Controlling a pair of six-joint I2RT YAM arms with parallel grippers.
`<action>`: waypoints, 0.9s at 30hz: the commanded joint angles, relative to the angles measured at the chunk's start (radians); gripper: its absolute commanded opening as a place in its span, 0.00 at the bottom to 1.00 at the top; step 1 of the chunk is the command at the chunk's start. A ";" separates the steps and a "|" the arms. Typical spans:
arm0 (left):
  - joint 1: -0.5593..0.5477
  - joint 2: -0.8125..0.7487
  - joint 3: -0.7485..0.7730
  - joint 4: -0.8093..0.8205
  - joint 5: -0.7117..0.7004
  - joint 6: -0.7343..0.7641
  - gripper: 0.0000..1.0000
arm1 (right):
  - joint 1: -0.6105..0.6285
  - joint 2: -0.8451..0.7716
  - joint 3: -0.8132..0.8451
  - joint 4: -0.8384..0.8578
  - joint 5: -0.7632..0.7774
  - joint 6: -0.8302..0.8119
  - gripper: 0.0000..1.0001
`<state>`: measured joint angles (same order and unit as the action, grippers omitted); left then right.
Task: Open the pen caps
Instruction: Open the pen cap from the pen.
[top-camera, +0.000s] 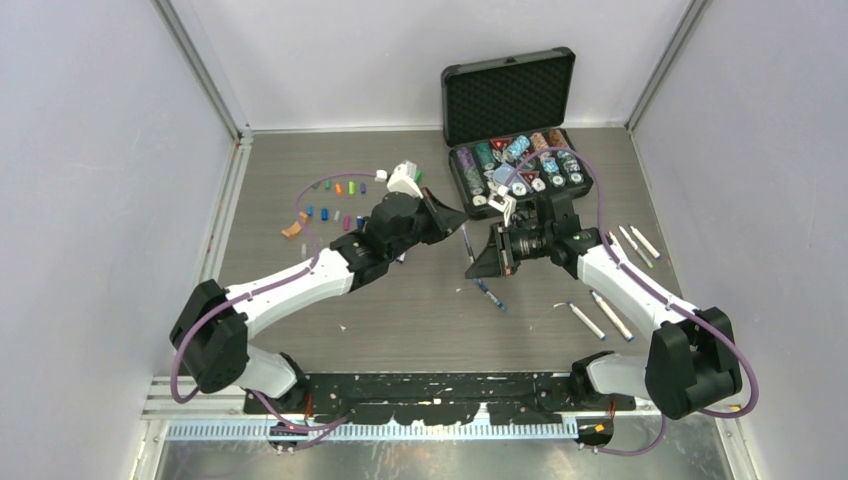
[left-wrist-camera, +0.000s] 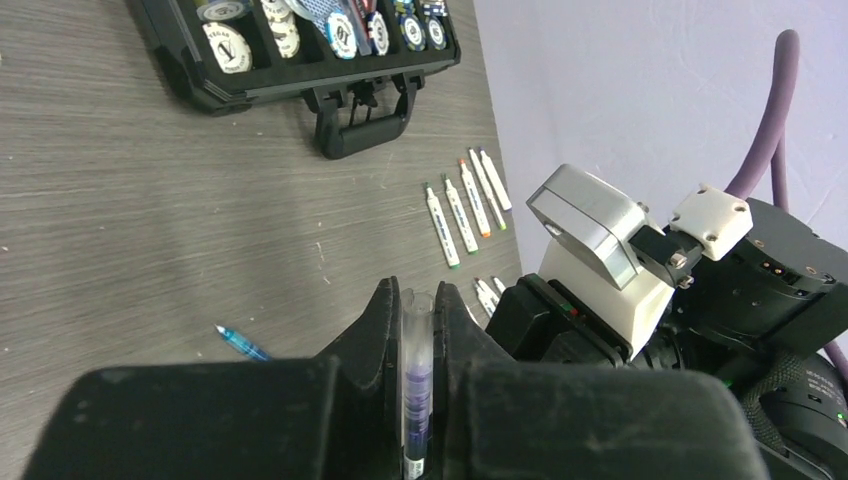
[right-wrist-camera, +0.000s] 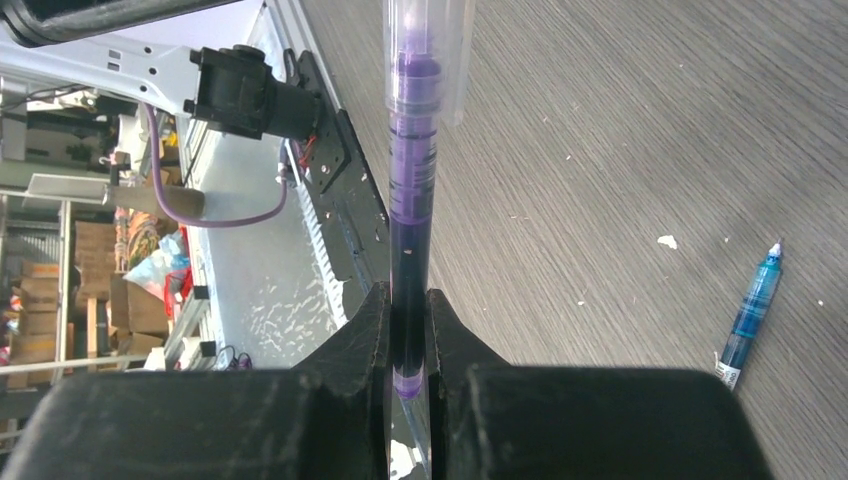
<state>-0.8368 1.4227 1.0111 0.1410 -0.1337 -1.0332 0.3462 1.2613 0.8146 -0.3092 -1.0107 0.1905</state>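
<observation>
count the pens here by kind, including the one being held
white-barrelled marker pens lying loose: 6
clear blue pen lying loose: 1
clear purple pen gripped by left gripper and right gripper: 1
total: 8

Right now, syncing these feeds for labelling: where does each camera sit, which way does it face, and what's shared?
Top external: above and behind the bases, looking down on the table; left arm and right arm show.
Left wrist: looks past the left gripper toward the chip case and right arm.
Right wrist: looks past the right gripper toward the table's near edge.
Shared: both wrist views show the gripped purple pen and the blue pen lying loose.
</observation>
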 joint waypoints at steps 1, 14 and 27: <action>-0.001 -0.011 0.044 0.007 -0.016 0.017 0.00 | 0.013 -0.007 0.042 -0.004 -0.005 -0.046 0.00; -0.001 0.009 0.009 0.020 0.059 -0.014 0.24 | 0.011 -0.008 0.049 -0.008 -0.004 -0.042 0.00; 0.091 -0.055 0.158 -0.136 -0.166 0.116 0.00 | 0.056 0.014 0.061 -0.102 0.051 -0.148 0.00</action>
<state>-0.8314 1.4361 1.0370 0.0834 -0.1150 -1.0183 0.3595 1.2659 0.8272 -0.3470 -0.9936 0.1421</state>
